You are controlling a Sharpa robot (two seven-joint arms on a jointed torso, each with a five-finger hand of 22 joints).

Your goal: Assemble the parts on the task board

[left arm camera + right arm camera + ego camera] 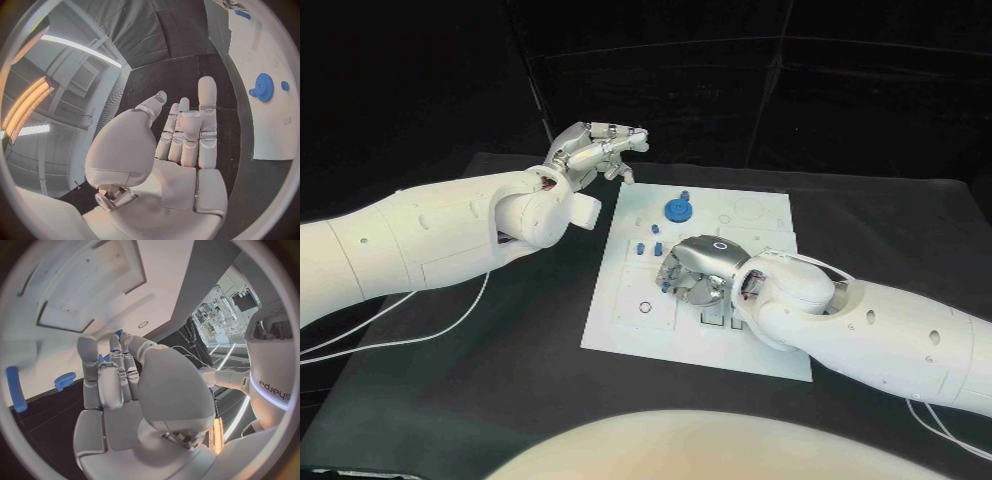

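The white task board [626, 318] lies in the middle of the black table. A blue gear [678, 209] stands on its far part, also seen as the gear [264, 87] in the left wrist view. Several small blue parts [646, 248] lie near the board's left edge. My right hand [700, 268] is bent down over the board's middle. Its thumb and a fingertip pinch a small blue part [119, 333]. My left hand [596, 150] hangs raised beyond the board's far left corner, fingers loosely apart, holding nothing.
The board [94, 280] has shallow recesses and holes. A long blue peg [15, 389] and a toothed blue piece [64, 381] sit beside my right hand. White cables [387, 325] trail over the table at the left.
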